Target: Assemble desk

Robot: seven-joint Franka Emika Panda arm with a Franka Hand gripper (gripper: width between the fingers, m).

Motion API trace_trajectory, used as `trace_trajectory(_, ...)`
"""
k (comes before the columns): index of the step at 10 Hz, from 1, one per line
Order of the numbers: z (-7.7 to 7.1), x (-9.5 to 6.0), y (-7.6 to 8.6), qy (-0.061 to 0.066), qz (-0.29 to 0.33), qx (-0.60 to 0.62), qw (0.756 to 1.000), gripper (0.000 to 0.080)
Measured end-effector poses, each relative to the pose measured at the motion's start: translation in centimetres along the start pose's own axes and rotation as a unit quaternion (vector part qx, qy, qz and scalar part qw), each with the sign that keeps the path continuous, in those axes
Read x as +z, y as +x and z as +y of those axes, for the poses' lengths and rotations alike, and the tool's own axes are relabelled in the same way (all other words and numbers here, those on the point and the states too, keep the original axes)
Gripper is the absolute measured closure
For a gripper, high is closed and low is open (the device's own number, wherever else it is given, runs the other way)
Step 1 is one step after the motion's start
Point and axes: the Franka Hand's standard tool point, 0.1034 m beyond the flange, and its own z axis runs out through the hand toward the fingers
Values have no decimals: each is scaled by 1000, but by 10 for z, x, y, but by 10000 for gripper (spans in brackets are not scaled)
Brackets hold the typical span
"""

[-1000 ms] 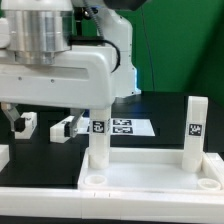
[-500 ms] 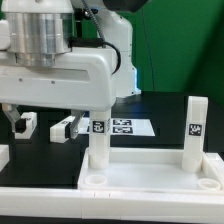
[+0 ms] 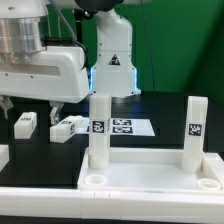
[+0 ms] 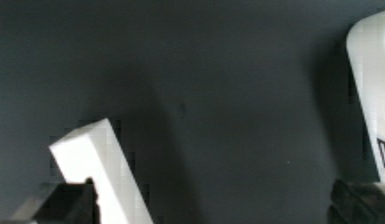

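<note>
The desk panel (image 3: 150,172), white and rimmed, lies at the front. Two white tagged legs stand upright in its far corner sockets, one on the left (image 3: 99,135) and one on the right (image 3: 195,130). Two loose legs (image 3: 25,123) (image 3: 67,128) lie on the black table behind. My gripper (image 3: 30,108) hangs open and empty above these loose legs. In the wrist view the gripper (image 4: 210,212) is open, with one white leg (image 4: 91,165) by one finger (image 4: 64,203) and another white leg (image 4: 370,80) at the far edge.
The marker board (image 3: 127,127) lies flat on the table behind the panel. The robot's base (image 3: 113,55) stands at the back before a green wall. A white part (image 3: 3,155) shows at the exterior view's left edge.
The hand has moved to the exterior view's left, no longer hiding the top of the left upright leg. That leg now stands uncovered in its socket.
</note>
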Motion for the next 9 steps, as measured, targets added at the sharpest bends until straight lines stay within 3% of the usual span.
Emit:
trace_trajectory(3,3,1,-2,3,-1,2,1000,151)
trace_trajectory(4,21,6,-12,18,-7,33,999,151)
trace_trajectory(5,37,10,-25,20,-16,52,998,151)
trace_trajectory(7,41,19,-44,31,-32,74,996,151)
trace_trajectory(9,40,19,-43,33,-39,72,996,151)
